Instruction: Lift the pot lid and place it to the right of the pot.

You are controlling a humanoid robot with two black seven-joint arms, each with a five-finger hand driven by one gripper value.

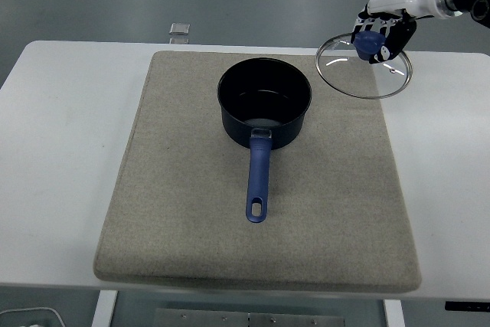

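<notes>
Fingers (389, 30) of the right hand (383, 32) are clamping the blue knob of the glass lid (364, 64), holding it tilted in the air, right of the open pot (264, 111) sitting on the grey mat (184, 212).

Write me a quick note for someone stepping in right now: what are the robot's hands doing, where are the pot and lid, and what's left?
Right hand: shut on the blue knob of the glass lid, holding it tilted in the air over the mat's far right corner.
Left hand: not in view.
Pot: open, on the grey mat, blue handle pointing toward the near table edge.
Done: lid lifted off and carried right of the pot.
Left: lower the lid to the right of the pot and let go.
</notes>
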